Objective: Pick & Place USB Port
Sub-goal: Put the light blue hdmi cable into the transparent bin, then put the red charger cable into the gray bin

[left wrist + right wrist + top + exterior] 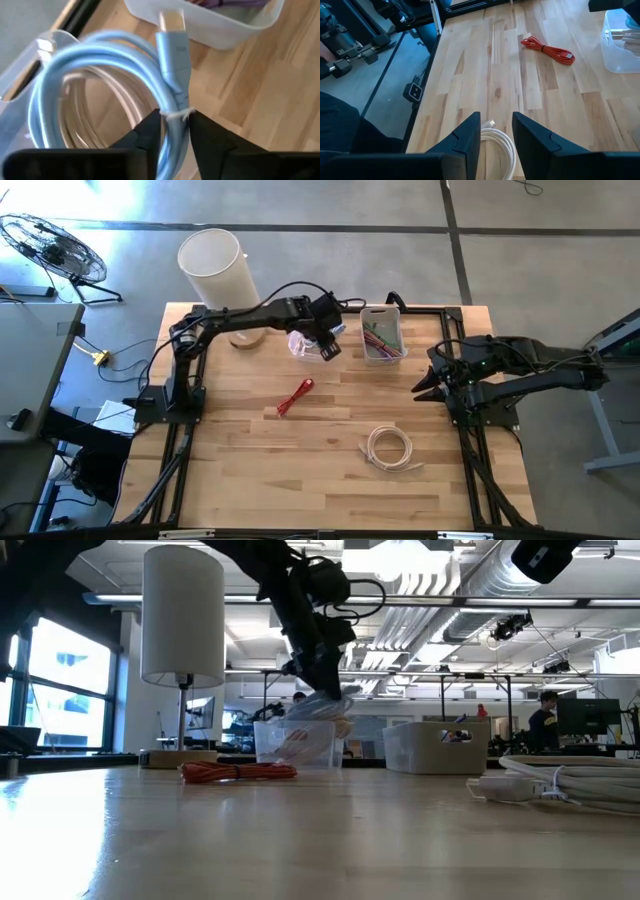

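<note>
Two fingers of left gripper (175,131) pinching coiled blue cable (172,70), hanging over clear bin (305,345) at table's (300,470) far side. Red cable (295,396) lying nearby; white cable (388,448) further off. Right gripper (496,131) waiting part-open, holding nothing.

A pale wooden butcher-block counter (250,480) carries a coiled red cable (295,396) near its middle, a coiled white cable (388,448) toward the right, two clear plastic bins (383,335) along the far edge, and a white-shaded lamp (217,268) at the far left corner.
</note>
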`<move>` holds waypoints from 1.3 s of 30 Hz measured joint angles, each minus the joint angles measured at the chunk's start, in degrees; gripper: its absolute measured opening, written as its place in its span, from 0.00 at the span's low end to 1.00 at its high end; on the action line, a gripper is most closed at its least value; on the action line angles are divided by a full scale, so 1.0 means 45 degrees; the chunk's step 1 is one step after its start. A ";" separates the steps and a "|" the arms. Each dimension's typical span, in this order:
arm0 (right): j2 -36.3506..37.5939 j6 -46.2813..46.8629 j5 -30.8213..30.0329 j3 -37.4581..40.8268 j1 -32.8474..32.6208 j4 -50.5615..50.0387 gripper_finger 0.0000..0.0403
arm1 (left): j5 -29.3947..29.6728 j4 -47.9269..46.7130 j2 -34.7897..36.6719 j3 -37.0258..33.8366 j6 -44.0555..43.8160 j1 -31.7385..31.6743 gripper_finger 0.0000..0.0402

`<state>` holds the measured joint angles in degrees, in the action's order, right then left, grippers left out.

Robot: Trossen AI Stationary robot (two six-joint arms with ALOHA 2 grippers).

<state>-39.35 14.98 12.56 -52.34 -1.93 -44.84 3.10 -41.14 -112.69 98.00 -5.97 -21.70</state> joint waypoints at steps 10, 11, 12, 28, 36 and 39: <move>-0.0002 0.0155 -0.0039 0.0000 0.0000 0.0010 0.26 | 0.0095 -0.0120 0.0003 0.0005 0.0017 -0.0012 0.35; 0.0000 0.0229 -0.0039 0.0000 0.0000 0.0010 0.26 | 0.0095 -0.0100 0.0003 0.0005 0.0017 -0.0012 0.35; 0.0003 0.0302 -0.0039 0.0000 0.0000 0.0010 0.26 | 0.0095 -0.0084 0.0003 0.0005 0.0018 -0.0017 0.35; -0.0037 0.0032 0.0194 0.0005 0.0000 0.0602 0.26 | -0.0872 0.0159 0.1346 0.0417 0.1710 0.0066 0.35; -0.0094 -0.0481 0.0968 0.0005 -0.0417 0.0059 0.26 | -0.1243 -0.0342 0.3038 0.0582 0.3214 0.1615 0.35; -0.0099 -0.0497 0.0697 0.0005 -0.0644 -0.0087 0.26 | -0.0393 -0.1266 0.3695 0.0583 0.3473 0.2537 0.36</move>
<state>-39.79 12.74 15.69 -52.31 -4.83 -45.23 1.33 -46.84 -96.07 100.62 9.66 -10.29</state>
